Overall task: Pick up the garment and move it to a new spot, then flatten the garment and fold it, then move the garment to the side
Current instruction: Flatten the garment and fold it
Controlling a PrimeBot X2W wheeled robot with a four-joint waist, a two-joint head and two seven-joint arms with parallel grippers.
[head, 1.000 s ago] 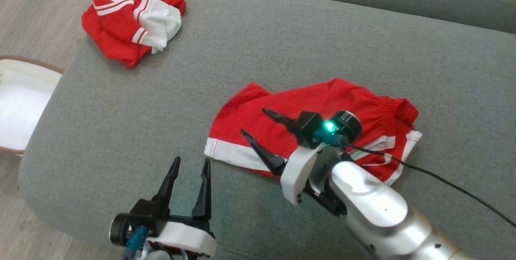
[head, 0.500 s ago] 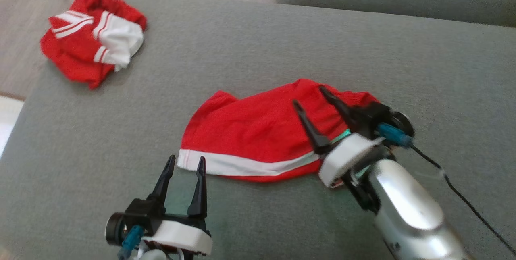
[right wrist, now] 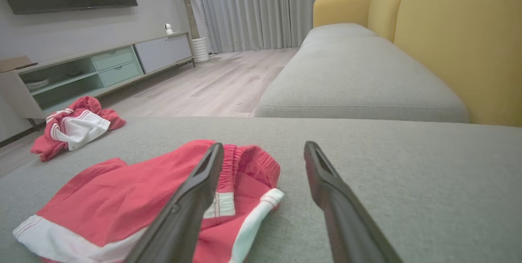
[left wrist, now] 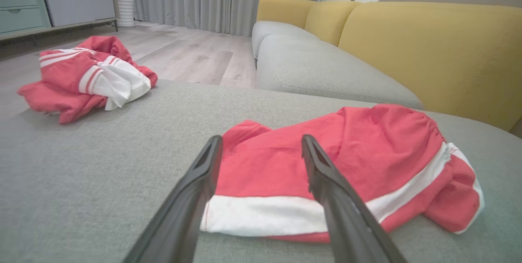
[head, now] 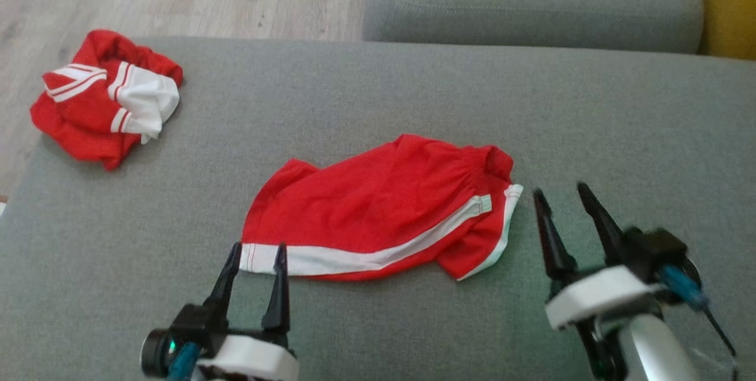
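Leftward, crumpled jersey (head: 88,112) (red, white); shorts (head: 378,209) central.

The left gripper (head: 257,247) sits low, at about 7 o'clock in the head view. Its two dark fingers point up to 12 o'clock, spread apart. The right gripper (head: 560,191) sits at about 4 o'clock. Its fingers lean toward 11 o'clock, spread wide. Its silver arm (head: 652,348) pokes in below.
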